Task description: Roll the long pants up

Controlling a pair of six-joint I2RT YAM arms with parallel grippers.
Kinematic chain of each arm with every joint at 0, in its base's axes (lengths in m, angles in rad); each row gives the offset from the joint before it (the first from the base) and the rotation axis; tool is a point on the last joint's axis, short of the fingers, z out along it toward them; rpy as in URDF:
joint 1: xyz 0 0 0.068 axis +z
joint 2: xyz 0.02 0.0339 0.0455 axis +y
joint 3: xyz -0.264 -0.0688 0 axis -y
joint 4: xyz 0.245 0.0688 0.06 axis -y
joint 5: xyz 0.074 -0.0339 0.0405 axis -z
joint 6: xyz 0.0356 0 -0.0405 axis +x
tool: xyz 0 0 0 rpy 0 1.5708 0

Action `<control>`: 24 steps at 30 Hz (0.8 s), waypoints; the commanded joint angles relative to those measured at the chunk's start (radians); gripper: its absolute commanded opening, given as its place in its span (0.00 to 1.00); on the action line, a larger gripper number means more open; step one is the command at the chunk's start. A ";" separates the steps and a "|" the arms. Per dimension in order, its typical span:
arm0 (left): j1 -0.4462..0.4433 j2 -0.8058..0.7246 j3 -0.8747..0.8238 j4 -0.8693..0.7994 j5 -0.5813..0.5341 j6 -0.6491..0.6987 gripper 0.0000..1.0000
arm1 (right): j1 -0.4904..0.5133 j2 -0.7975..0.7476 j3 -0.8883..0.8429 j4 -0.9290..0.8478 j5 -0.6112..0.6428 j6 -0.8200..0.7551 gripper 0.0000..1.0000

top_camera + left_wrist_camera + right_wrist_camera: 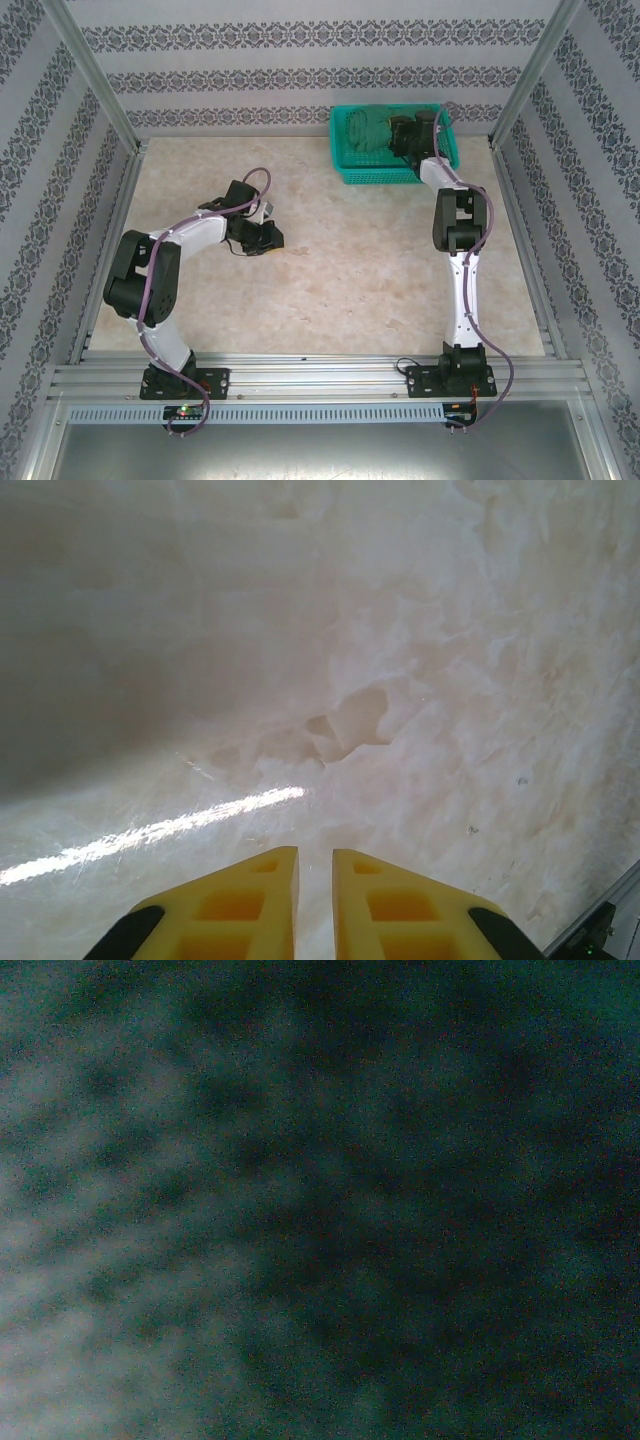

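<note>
1. Task item. I see the long pants (pixel 368 128) as a crumpled heap of dark green soft cloth, bunched inside the teal plastic basket (pixel 385 177). The basket is rectangular with open mesh walls. It stands at the far edge of the table (pixel 350 290), right of centre, close to the back wall (pixel 300 60). No part of the cloth hangs over the rim in the overhead view.

2. Right arm. The arm is stretched forward, and the right gripper (pixel 408 135) is lowered into the basket just beside the heap, on its right side. From above, the black tool blends with the dark cloth. The wrist camera gives a blurred field of dark green with pale patches at the left. The jaws are apart, but I cannot tell whether they hold cloth.

3. Left arm. The arm is folded at the elbow, and the left gripper (pixel 265 238) hangs low over the bare tabletop, well apart from the basket. In the wrist view the two yellow fingers (pixel 240 905) are blocky, with recessed pockets. They stand only slightly apart — a narrow slit with nothing in it.

4. Surfaces. The tabletop is a glossy, cream, marble-patterned sheet with a bright streak of reflected light. The walls carry banded grey ornamental wallpaper. A ribbed aluminium rail (pixel 320 375) carries both arm bases.
</note>
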 commanded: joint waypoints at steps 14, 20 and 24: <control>0.009 0.044 0.106 -0.084 -0.025 0.017 0.38 | 0.013 -0.358 -0.305 -0.044 0.011 -0.006 0.98; 0.009 0.009 0.074 -0.055 -0.035 0.002 0.39 | 0.071 -0.776 -0.731 -0.090 0.061 -0.040 0.98; 0.008 -0.025 0.080 -0.046 -0.058 0.011 0.39 | 0.098 -1.007 -0.899 -0.174 0.026 -0.169 0.98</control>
